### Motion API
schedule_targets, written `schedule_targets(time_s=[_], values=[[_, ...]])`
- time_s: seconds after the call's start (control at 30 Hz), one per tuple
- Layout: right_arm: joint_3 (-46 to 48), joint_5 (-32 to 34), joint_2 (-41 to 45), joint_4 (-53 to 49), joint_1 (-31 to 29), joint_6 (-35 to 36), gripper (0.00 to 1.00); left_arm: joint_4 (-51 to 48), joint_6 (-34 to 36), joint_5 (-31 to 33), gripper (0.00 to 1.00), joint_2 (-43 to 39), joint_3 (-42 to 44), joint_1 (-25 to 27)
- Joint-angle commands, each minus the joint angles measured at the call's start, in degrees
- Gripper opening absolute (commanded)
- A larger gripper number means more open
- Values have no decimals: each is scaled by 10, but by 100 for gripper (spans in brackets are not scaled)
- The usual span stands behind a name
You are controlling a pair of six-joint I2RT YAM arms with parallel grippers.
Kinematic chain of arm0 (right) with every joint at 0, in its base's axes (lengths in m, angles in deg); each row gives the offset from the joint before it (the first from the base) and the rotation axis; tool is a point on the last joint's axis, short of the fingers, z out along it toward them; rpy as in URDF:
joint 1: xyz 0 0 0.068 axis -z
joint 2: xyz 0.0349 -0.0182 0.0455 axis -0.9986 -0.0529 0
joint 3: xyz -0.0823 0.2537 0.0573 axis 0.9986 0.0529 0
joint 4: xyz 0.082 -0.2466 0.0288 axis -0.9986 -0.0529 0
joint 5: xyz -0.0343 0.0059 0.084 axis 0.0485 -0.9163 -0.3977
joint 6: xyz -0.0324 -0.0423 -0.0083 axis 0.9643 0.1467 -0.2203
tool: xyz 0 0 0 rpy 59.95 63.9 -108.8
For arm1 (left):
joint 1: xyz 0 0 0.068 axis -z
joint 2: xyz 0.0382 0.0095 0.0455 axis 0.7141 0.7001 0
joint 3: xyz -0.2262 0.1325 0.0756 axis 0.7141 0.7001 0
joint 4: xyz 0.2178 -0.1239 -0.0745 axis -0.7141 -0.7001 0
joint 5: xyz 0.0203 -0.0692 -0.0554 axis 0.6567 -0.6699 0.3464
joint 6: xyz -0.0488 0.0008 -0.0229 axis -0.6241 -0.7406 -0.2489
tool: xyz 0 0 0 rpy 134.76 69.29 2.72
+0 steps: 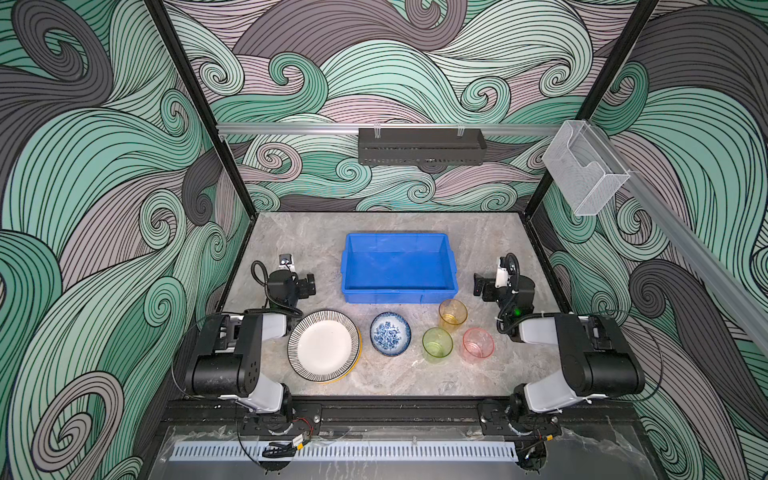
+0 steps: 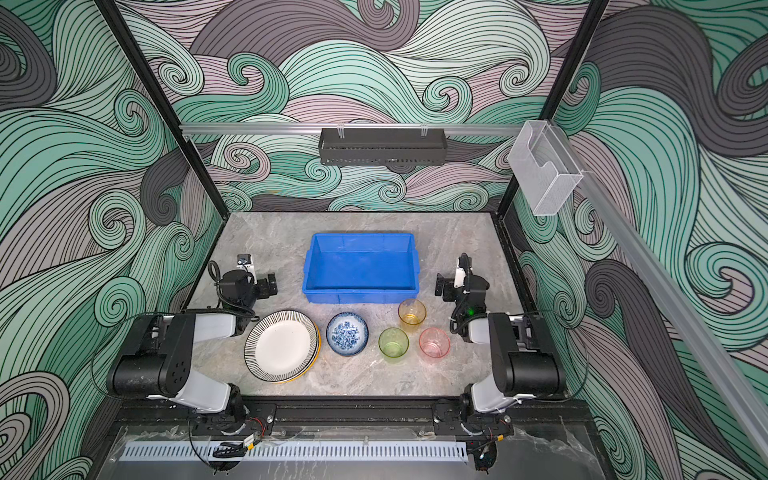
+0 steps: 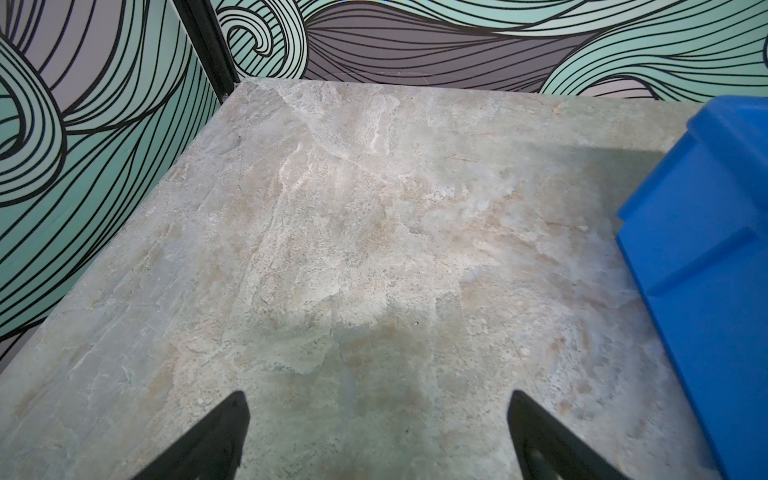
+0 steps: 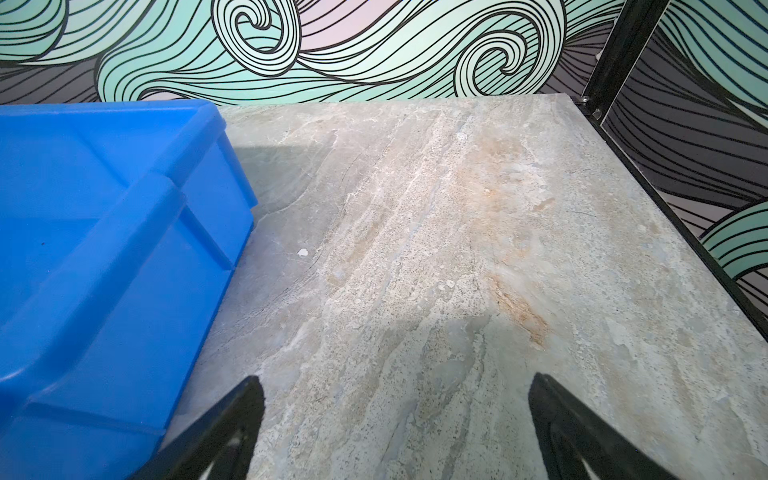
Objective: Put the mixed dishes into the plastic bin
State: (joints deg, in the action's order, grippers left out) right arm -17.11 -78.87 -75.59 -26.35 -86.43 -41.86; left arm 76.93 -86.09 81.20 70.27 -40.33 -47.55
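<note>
On the surface [image 1: 291, 241] in both top views, your blue bin [image 1: 399, 266] sits behind stacked plates [image 1: 323, 345], bowl [image 1: 390, 333] and three cups [image 1: 437, 344]; left wrist view shows left fingers [image 3: 216, 440] wide beside it, right wrist view right fingers [image 4: 241, 411] equally wide.

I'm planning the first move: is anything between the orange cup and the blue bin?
Nothing visible is. The orange cup stands upright right in front of the blue bin, by the right end of its near wall, with no other dish between them.
</note>
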Motion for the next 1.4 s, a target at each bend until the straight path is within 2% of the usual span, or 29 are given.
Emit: schedule_targets(time_s=[0.0, 0.23, 0.4, 0.47, 0.57, 0.7, 0.87, 0.97, 1.17, 1.37], values=[[-8, 7, 3, 9, -3, 6, 99, -5, -4, -3, 99, 4, -13, -5], [-7, 7, 3, 9, -3, 6, 99, -74, -19, 27, 99, -19, -43, -5], [-10, 25, 5, 6, -5, 1, 99, -211, -38, 54, 99, -52, -98, -5], [-40, 42, 30, -67, -5, -6, 99, -271, -44, 57, 99, -74, -122, -5], [-102, 33, 59, -196, -5, -2, 99, -329, -67, 76, 99, -103, -138, -5], [-121, 29, 104, -245, -9, -3, 99, -395, -103, 92, 99, -148, -151, -4], [-154, 43, 169, -325, -13, -11, 99, -460, -120, 49, 99, -205, -177, -5], [-179, 34, 194, -373, -19, -18, 99, -493, -146, 51, 99, -234, -202, -5], [-268, 8, 205, -518, -32, -56, 99, -567, -170, 38, 98, -268, -238, -5], [-364, -74, 178, -651, -55, -63, 99, -707, -185, 18, 98, -256, -305, -5]])
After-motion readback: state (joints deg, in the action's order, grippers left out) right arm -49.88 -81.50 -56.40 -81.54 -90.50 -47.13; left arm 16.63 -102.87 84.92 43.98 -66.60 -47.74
